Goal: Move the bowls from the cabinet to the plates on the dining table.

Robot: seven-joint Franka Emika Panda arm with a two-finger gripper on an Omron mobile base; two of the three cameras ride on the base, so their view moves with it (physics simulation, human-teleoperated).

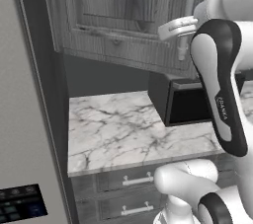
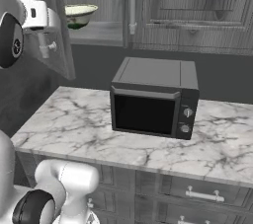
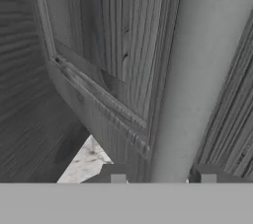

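In the left base view the gripper (image 1: 174, 28) reaches up to the cabinet (image 1: 123, 16) beside its silver bar handle (image 1: 188, 18), though the finger spread cannot be told there. In the right base view a bowl (image 2: 80, 15) sits on the shelf behind the swung-open cabinet door (image 2: 57, 30), above the microwave (image 2: 153, 97) on the marble counter (image 2: 74, 119). In the hand view the two fingertips (image 3: 117, 173) stand apart, straddling the bar handle, and whether they touch it cannot be told.

Open cabinet door (image 2: 58, 30) is hiding the bowl's (image 2: 80, 15) 9 o'clock side; gripper (image 3: 163, 174) fingertips are running off-frame at 6 o'clock.
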